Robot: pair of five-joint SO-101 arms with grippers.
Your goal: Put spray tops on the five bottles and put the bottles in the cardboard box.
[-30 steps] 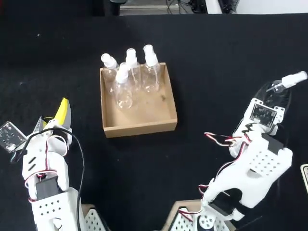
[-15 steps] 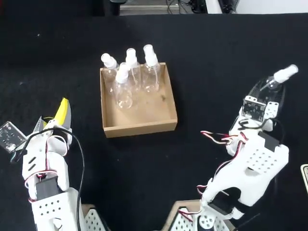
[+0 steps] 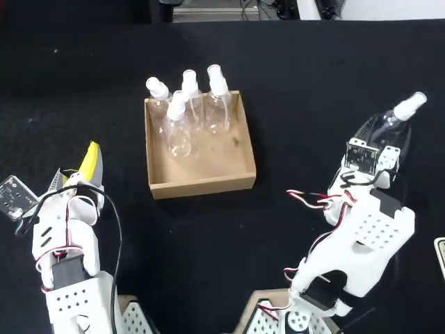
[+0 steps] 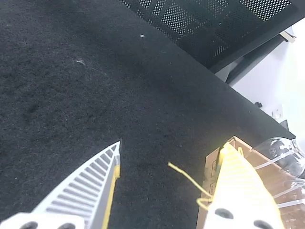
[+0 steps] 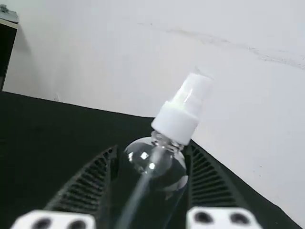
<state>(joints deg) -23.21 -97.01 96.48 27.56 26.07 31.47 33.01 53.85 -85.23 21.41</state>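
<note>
We saw the right gripper point(image 3: 384, 133) opening around the fifth bottle point(image 3: 384, 127), its two fingers on either side of the clear body, over the right part of the black table point(image 3: 299, 76) and well apart from the cardboard box point(image 3: 201, 185). The bottle's long axis ran on from the gripper, away from the arm's base and toward the far right corner of the table. Its white spray top point(image 3: 408, 106) was seated on the neck at the outer end. In the right wrist view the same bottle point(image 5: 152, 167) sat between the ribbed fingers of the right gripper point(image 5: 150, 151), and the spray top point(image 5: 183, 114) stuck out beyond the fingertips, tilted a little to one side. Four other bottles point(image 3: 189, 104), each with a white top, were grouped in the far half of the box. The left gripper point(image 3: 74, 172) hung near the table's left edge, just beside the box's near left corner. Its fingers were spread with nothing between them, as the left wrist view also showed point(image 4: 169, 157).
</note>
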